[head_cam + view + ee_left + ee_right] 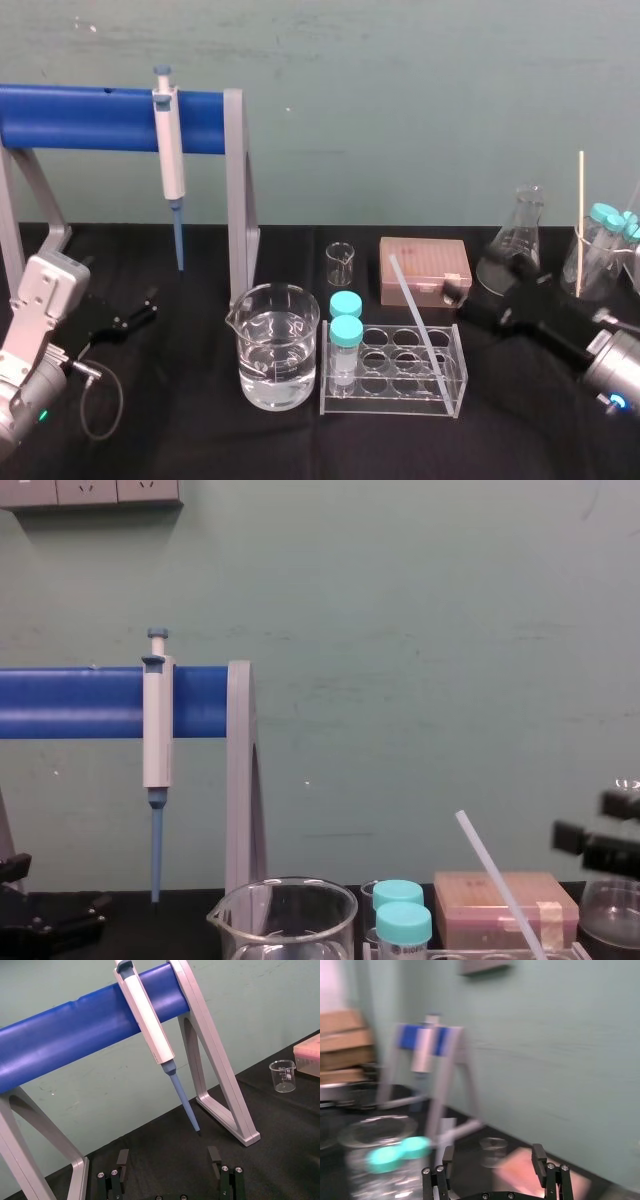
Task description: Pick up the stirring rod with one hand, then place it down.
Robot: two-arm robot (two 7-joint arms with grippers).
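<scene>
The clear tube rack (392,405) sits nearest on the black desk (200,440). The stirring rod (415,315) stands propped in it, its upper end slanting back toward the pink box (435,262), which leaves free length to grip. The right pincer (492,1159), fingers apart, hovers just right of the rod, probably drawing away after releasing it. The left pincer (168,1162), also apart, idles near the pipette stand (236,190).

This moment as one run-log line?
thin white translucent stirring rod: leaning in clear tube rack | right gripper: open, near rod, not touching | left gripper: open, parked left
</scene>
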